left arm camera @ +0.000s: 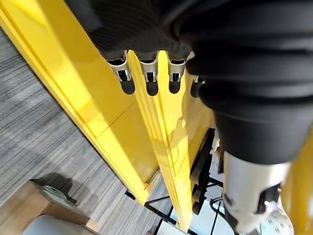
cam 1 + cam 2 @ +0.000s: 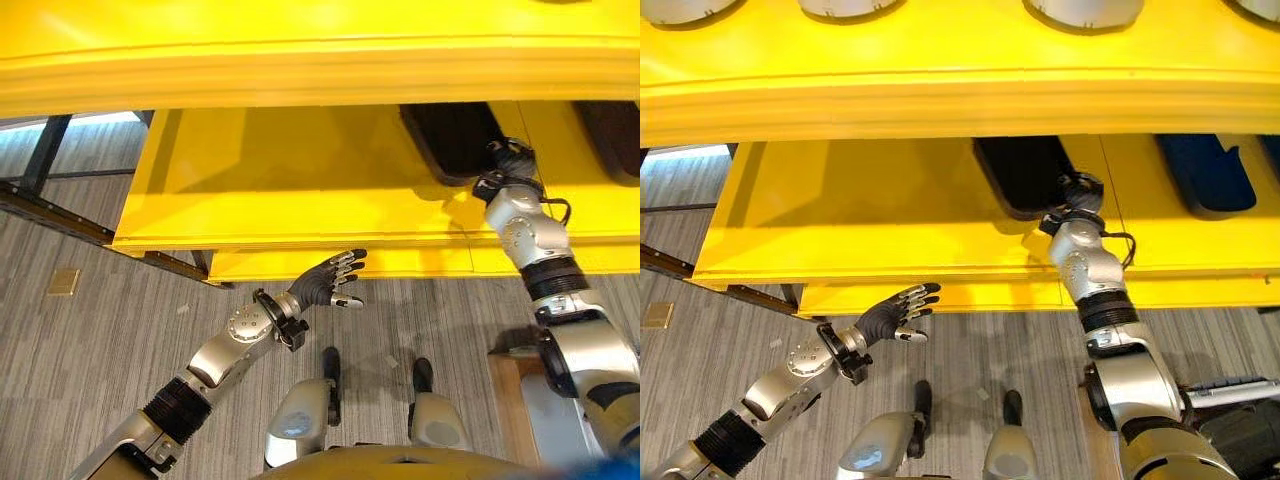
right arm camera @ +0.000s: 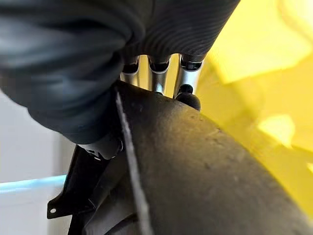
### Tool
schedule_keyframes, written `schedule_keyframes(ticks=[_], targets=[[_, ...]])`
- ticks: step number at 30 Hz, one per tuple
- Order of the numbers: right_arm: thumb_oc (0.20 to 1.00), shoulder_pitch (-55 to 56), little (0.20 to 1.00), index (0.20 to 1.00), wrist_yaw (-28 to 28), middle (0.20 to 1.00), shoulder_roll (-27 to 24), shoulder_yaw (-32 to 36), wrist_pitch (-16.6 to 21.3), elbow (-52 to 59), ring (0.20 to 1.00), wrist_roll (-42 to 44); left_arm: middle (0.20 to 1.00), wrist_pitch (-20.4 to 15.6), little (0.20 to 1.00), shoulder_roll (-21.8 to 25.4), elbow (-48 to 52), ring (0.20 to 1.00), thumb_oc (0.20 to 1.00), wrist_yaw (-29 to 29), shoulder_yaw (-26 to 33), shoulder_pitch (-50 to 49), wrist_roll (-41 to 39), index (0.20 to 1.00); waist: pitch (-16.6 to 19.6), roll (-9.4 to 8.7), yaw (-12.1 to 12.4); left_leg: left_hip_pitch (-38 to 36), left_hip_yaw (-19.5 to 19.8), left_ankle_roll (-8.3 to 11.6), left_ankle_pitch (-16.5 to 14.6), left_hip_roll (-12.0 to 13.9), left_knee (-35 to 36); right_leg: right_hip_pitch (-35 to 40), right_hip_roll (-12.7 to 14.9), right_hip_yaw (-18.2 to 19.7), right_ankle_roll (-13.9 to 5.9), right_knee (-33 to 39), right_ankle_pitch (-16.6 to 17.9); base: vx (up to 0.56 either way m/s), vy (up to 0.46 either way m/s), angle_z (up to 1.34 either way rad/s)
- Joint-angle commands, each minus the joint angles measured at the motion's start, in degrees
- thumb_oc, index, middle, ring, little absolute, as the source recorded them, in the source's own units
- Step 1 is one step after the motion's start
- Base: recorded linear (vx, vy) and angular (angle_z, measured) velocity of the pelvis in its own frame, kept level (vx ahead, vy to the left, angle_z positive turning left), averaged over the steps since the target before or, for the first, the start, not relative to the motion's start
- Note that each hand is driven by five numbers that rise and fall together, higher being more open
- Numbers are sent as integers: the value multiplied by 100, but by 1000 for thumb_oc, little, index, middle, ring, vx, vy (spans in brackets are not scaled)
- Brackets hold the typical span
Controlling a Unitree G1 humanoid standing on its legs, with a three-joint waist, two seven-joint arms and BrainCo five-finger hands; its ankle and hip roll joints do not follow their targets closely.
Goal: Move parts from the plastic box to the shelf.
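Black part (image 2: 1025, 172) is held above the yellow shelf (image 2: 890, 215), right of centre; your right hand (image 2: 1080, 195) is gripping its near edge. Likely rigid, light, smooth; hold the rim. Left hand (image 2: 890, 315) is hovering open.

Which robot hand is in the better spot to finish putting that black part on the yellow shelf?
Probably the right hand. It already reaches over the yellow shelf, right at the black part. The left hand hangs open over the floor, in front of the shelf's edge, touching nothing.
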State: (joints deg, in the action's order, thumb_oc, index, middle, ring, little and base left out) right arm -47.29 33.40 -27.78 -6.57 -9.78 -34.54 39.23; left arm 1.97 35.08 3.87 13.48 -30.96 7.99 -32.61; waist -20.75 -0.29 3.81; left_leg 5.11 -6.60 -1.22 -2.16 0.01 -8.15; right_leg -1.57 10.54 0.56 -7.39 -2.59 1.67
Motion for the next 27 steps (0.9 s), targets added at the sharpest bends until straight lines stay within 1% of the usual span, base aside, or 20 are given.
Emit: schedule_keyframes(ticks=[1,2,3,4,5,6,7,8,9,10,11,13,16,21,22,23,24,27], targets=[[200,-652,200,200,-54,200,-498,188,561,-35,200,159,1000,-249,1000,-3,926,1000,1000,208,138,-333,-198,1000,131,175,123,422,204,-20,-482,146,-705,-89,-107,-300,95,-982,-708,54,230,-10],[200,-645,200,200,-14,200,-486,216,654,-123,200,207,1000,-222,1000,14,934,1000,1000,159,145,-337,-319,1000,99,205,162,418,202,-108,-539,136,-774,-224,-38,-447,105,-1412,-673,22,139,-7],[200,-603,200,200,-40,200,-452,277,730,-172,200,191,1000,-194,1000,22,958,1000,1000,105,142,-314,-411,1000,4,247,180,374,196,-210,-632,122,-857,-619,64,-576,102,-2301,-480,21,101,-21],[200,-577,200,200,40,200,-400,363,714,-129,200,57,1000,-42,1000,-20,1066,1000,1000,-19,148,-242,-437,1000,-142,282,111,361,235,-267,-665,84,-937,-1225,121,-411,146,-2662,-133,59,-10,-46],[200,-600,200,200,47,200,-406,372,661,-139,200,45,1000,-68,1000,-45,1034,1000,1000,-126,106,-224,-473,1000,-212,248,21,323,266,-232,-727,52,-959,-1424,109,-227,95,-2283,84,130,-152,-43],[200,-667,200,200,109,200,-429,335,622,-233,200,15,1000,-125,1000,-53,985,1000,1000,-234,50,-205,-577,1000,-259,192,-88,231,318,-206,-814,14,-929,-1513,2,-3,4,-1757,229,155,-226,-24],[200,-744,200,200,139,200,-453,293,630,-347,200,30,1000,-175,1000,-48,970,1000,1000,-304,5,-173,-553,1000,-278,163,-151,152,360,-221,-897,-2,-904,-1416,-101,142,-88,-1396,241,135,-199,-1],[200,-801,200,200,130,200,-472,281,653,-449,200,66,1000,-200,1000,-39,973,1000,1000,-330,-24,-137,-494,1000,-291,146,-169,134,410,-236,-929,-6,-916,-1341,-122,204,-124,-1242,225,25,-250,22],[200,-890,200,200,173,200,-471,255,715,-602,200,57,1000,-278,1000,-26,913,1000,1000,-350,-75,-70,-437,1000,-293,116,-132,221,448,-225,-914,9,-981,-1250,-116,204,-126,-1105,198,-122,-350,45],[200,-1021,200,200,168,200,-555,175,796,-802,200,224,1000,-419,1000,27,822,1000,1000,-444,-138,61,-338,1000,-322,106,-47,396,445,-162,-842,64,-1046,-1136,-129,55,-143,-1024,98,-271,-387,72],[200,-1182,200,200,233,200,-658,41,876,-956,200,350,1000,-555,1000,55,762,1000,1000,-582,-191,204,-488,1000,-420,124,13,530,473,-84,-734,122,-1058,-1131,-153,-44,-115,-1095,-10,-317,-272,59],[200,-1400,200,200,166,200,-831,-112,850,-1054,200,391,1000,-673,1000,-46,808,1000,1000,-656,-161,217,-472,1000,-542,221,55,562,514,63,-548,194,-861,-1089,-181,-197,-39,-1078,-161,-194,-51,29],[200,-1443,200,200,97,200,-865,-160,828,-1079,200,441,1000,-694,1000,-123,830,1000,1000,-744,-117,162,-485,1000,-586,270,36,561,508,126,-483,208,-748,-1115,-176,-231,-4,-1082,-214,-60,42,0],[200,-1522,200,200,9,200,-780,-188,925,-1115,200,410,1000,-744,1000,-187,805,1000,1000,-770,-79,129,-382,1000,-674,290,32,625,467,134,-476,228,-746,-1236,-167,-227,35,-1166,-261,-28,29,-6],[200,-1568,200,200,58,200,-726,-204,976,-1122,200,382,1000,-723,1000,-193,813,1000,1000,-824,-83,154,-374,1000,-708,290,44,649,461,133,-479,232,-760,-1252,-172,-233,45,-1179,-273,-13,6,-4],[200,-1591,200,200,187,200,-627,-206,1015,-1103,200,528,1000,-711,1000,-202,793,1000,1000,-884,-76,183,-384,1000,-739,280,55,677,460,123,-479,234,-772,-1265,-187,-223,51,-1188,-279,22,-32,0],[200,-1633,200,200,406,200,-520,-189,1108,-1142,200,649,1000,-681,1000,-205,738,1000,1000,-912,-46,215,-397,1000,-771,263,78,722,468,117,-479,235,-781,-1273,-221,-203,73,-1181,-296,29,-43,1],[200,-1662,200,200,536,200,-437,-144,1201,-1211,200,896,1000,-682,1000,-237,670,1000,1000,-979,-39,280,-400,1000,-821,255,91,792,481,115,-479,224,-794,-1299,-245,-189,93,-1176,-309,17,-34,-1]])
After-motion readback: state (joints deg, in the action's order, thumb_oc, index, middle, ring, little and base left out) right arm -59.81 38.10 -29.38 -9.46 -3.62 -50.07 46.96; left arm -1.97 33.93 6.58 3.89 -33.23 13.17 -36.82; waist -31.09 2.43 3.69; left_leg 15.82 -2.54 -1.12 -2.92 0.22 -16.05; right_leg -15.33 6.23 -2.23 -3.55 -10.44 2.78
